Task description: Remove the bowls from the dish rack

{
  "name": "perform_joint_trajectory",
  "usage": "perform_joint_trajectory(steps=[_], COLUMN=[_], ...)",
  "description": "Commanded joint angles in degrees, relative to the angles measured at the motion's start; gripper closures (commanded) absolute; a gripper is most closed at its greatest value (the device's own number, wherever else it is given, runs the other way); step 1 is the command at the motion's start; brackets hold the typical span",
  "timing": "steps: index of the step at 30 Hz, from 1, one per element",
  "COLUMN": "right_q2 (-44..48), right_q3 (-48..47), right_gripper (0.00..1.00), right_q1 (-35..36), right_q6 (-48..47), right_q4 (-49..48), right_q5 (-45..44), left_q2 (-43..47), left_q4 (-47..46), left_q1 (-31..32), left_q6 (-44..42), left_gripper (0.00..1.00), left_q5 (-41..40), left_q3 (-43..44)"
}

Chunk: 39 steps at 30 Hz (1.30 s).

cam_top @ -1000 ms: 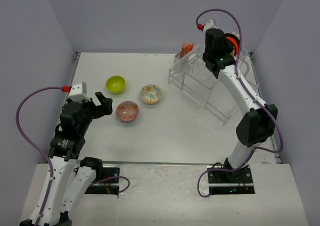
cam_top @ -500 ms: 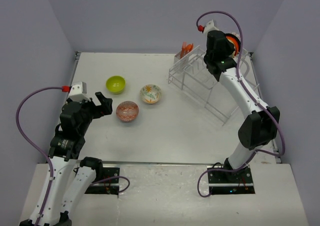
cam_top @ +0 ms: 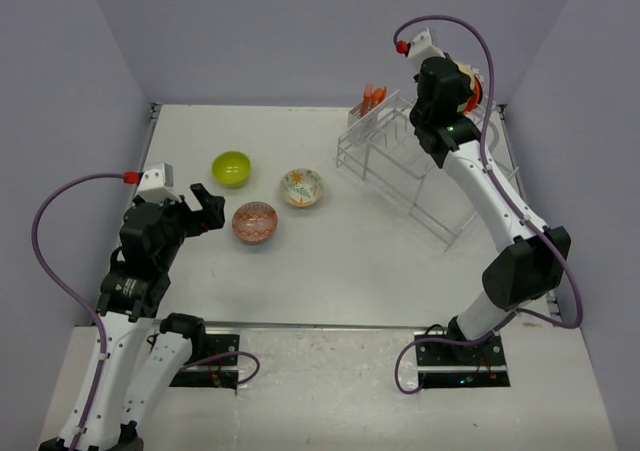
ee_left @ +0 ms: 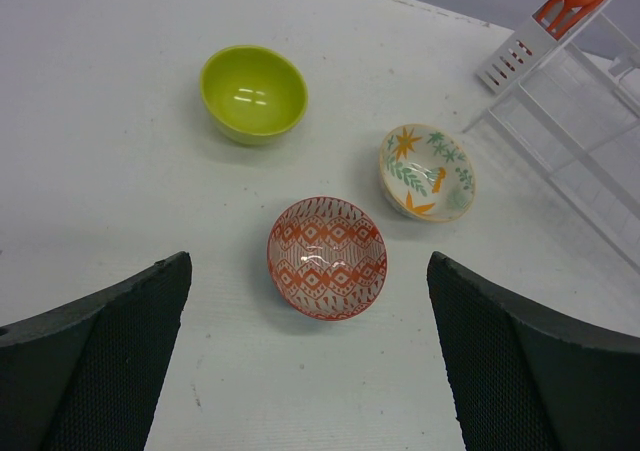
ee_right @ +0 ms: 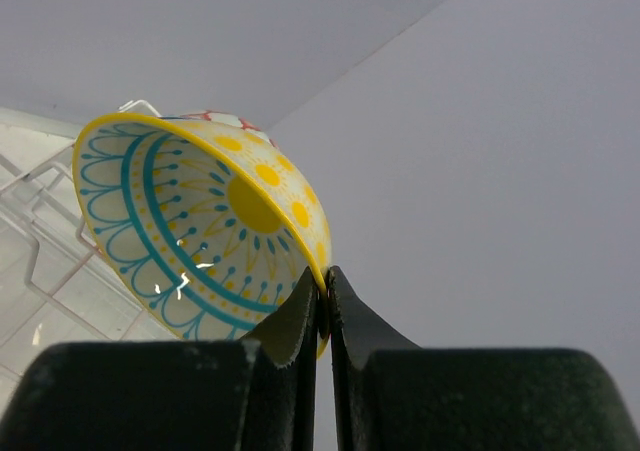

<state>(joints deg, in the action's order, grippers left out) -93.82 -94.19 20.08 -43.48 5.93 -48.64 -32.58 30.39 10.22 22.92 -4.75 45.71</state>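
My right gripper [ee_right: 324, 289] is shut on the rim of a yellow-centred bowl with blue patterning [ee_right: 200, 231], held tilted above the far right of the white wire dish rack [cam_top: 400, 156]; in the top view the bowl is mostly hidden behind the wrist [cam_top: 470, 79]. Three bowls stand on the table to the left: lime green [cam_top: 231, 168], white floral [cam_top: 301, 187], and pink-red patterned [cam_top: 254, 221]. My left gripper [ee_left: 310, 371] is open, hovering just short of the pink-red bowl [ee_left: 327, 257], with the lime green bowl [ee_left: 253, 94] and floral bowl [ee_left: 427, 171] beyond it.
Orange utensils [cam_top: 373, 95] stand in the small basket at the rack's far left corner. Grey walls enclose the table at the back and both sides. The right arm reaches over the rack's right side.
The right gripper has closed on the bowl's rim and risen slightly at the rack's far right. The left arm has not moved.
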Motion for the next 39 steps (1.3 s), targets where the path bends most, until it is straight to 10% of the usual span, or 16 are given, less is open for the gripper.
perform_joint_trajectory(steps=[1, 16, 29, 33, 39], right_q2=[2.86, 7.60, 11.02, 10.15, 13.56], right_q3=[-0.47, -11.18, -12.51, -11.37, -1.20], right_gripper=[1.00, 1.00, 1.00, 1.00, 1.00], right_q1=[0.23, 3.56, 20.78, 25.71, 26.24], right_q6=[-0.81, 22.56, 52.08, 58.94, 69.32], right_q4=[-5.32, 19.45, 37.84, 40.11, 32.77], right_q5=[-0.22, 10.24, 22.59, 25.08, 39.98], left_q2=[0.50, -0.47, -12.32, -19.35, -29.89], left_q4=[-1.04, -1.21, -7.54, -7.10, 0.54], left_q1=[0.15, 0.15, 2.95, 21.62, 31.78], left_q6=[-1.12, -1.47, 4.33, 4.77, 5.30], left_gripper=[0.00, 0.00, 0.00, 0.00, 0.00], left_q5=[-0.34, 0.62, 19.08, 5.49, -14.40], left_q3=[-0.27, 0.17, 14.99, 21.51, 27.50])
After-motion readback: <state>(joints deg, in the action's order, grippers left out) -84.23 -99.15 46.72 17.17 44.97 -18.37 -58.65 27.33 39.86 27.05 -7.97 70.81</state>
